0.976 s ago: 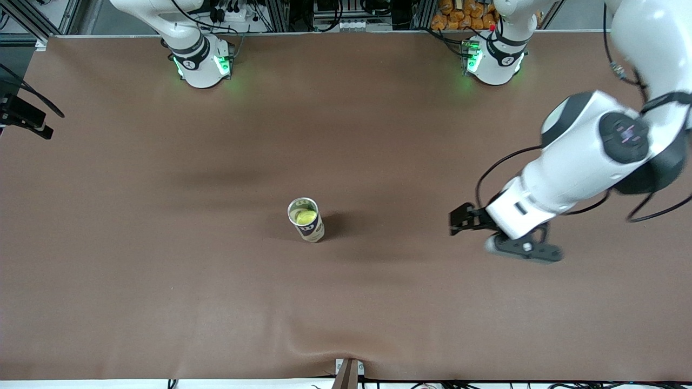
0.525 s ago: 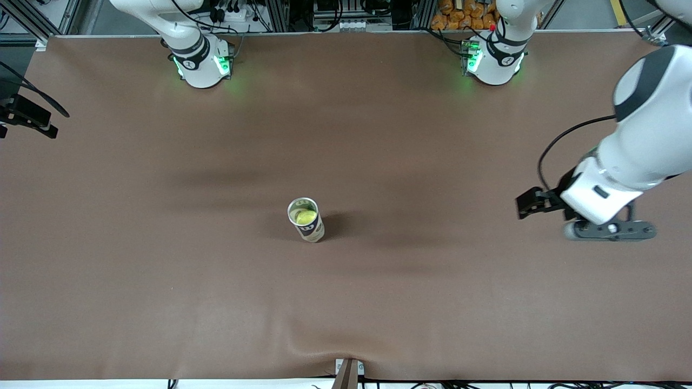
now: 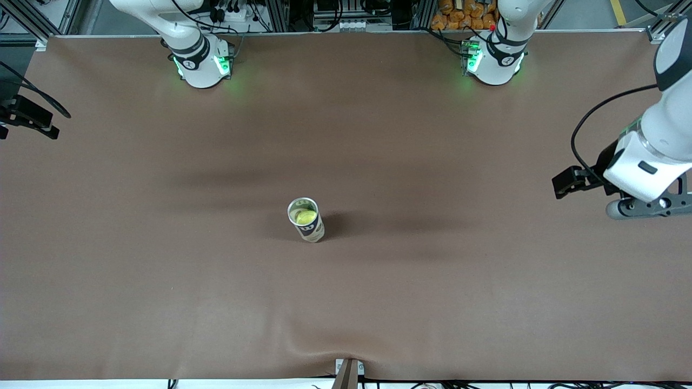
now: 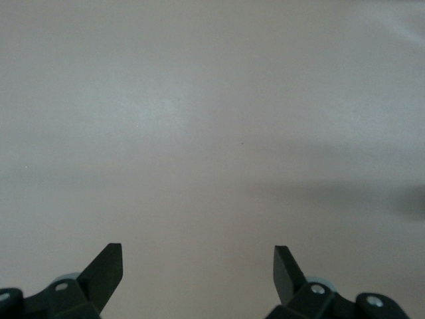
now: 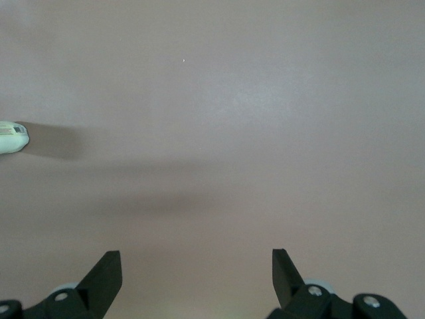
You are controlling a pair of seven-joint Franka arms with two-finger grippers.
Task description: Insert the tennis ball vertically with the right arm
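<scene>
One ball [image 3: 304,216] sits inside the can [image 3: 306,220], which stands upright on the mat [image 3: 378,135] about midway between the two arms' ends. Judged from that, the insertion looks already done.

As for handling, a tennis ball is light, springy and felt-covered, so it should grip well and give a little under the pads; it is not fragile. If it had to be taken up again, the sensible hold would be across its widest part, from above, though inside the can only its top shows and the rim leaves little room for fingers. The can itself looks light and tall for its footprint, so a sideways nudge could tip it.

The left gripper [image 3: 646,208] hangs over the mat well away from the can, toward the left arm's end, empty, its fingers spread wide. The right gripper [image 5: 197,269] is likewise spread and holds nothing; it waits.

The front view alone shows the ball in the can and how far the left gripper is from it; of the right arm it gives the base and only part of the hand. The right wrist view supplies that missing hand, with its fingers parted over bare mat and a pale bit of the can at the edge of the frame with its shadow beside it. The left wrist view shows only its own parted fingers [image 4: 106,269] and mat, no can at all.
</scene>
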